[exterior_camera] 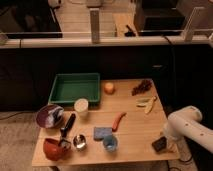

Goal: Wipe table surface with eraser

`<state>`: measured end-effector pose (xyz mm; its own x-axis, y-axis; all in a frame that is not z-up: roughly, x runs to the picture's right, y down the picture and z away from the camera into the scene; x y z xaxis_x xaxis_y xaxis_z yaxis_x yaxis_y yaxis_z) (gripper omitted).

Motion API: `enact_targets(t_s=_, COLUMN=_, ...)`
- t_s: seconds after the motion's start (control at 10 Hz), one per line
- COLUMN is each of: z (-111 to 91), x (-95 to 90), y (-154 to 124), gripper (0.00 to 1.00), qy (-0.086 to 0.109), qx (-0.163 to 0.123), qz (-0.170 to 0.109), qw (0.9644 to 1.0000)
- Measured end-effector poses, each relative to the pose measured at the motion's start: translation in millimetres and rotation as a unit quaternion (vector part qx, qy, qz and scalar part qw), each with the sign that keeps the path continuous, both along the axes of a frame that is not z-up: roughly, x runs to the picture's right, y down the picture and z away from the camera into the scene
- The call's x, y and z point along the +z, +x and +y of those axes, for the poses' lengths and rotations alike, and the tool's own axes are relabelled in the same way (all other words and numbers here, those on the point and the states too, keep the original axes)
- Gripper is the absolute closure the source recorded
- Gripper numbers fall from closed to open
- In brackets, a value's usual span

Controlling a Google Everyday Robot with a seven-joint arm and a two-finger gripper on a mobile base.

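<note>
The light wooden table surface (132, 125) fills the middle of the camera view. The eraser (159, 145), a small dark block, sits near the table's front right corner. My white arm (190, 127) reaches in from the right and bends down to that corner. The gripper (164, 138) is just beside the eraser, not on its top. The arm's end hides whether the gripper touches the block.
A green tray (74, 88) stands at the back left. Spread over the table are an orange (109, 87), grapes (142, 87), a banana (147, 104), a white cup (81, 106), a purple bowl (49, 116), a red bowl (56, 148), a metal cup (79, 141), a blue sponge block (101, 132), a blue cup (110, 144) and a red pepper (118, 121).
</note>
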<state>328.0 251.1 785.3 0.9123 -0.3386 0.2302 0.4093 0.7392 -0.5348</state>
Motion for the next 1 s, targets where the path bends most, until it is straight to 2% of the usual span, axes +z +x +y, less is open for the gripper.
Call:
enact_targets(t_s=0.2, z=-17.6, x=10.6, y=-2.6, gripper=0.74, qy=0.001, qx=0.001, qz=-0.002, qw=1.0)
enact_targets(t_s=0.3, z=-39.1, x=28.6, y=-18.4, gripper=0.74, qy=0.003, qx=0.003, qz=-0.014, qw=0.9999)
enact_targets(t_s=0.5, z=-51.3, x=38.5, y=-46.7, gripper=0.74, qy=0.006, qx=0.006, qz=-0.033, qw=0.9994)
enact_targets(t_s=0.8, z=-60.5, x=45.1, y=-97.4, gripper=0.74, qy=0.014, qx=0.007, qz=-0.066, qw=0.9977)
enact_targets(t_s=1.0, z=-57.2, x=42.2, y=-138.8, gripper=0.74, qy=0.017, qx=-0.009, qz=-0.09, qw=0.9957)
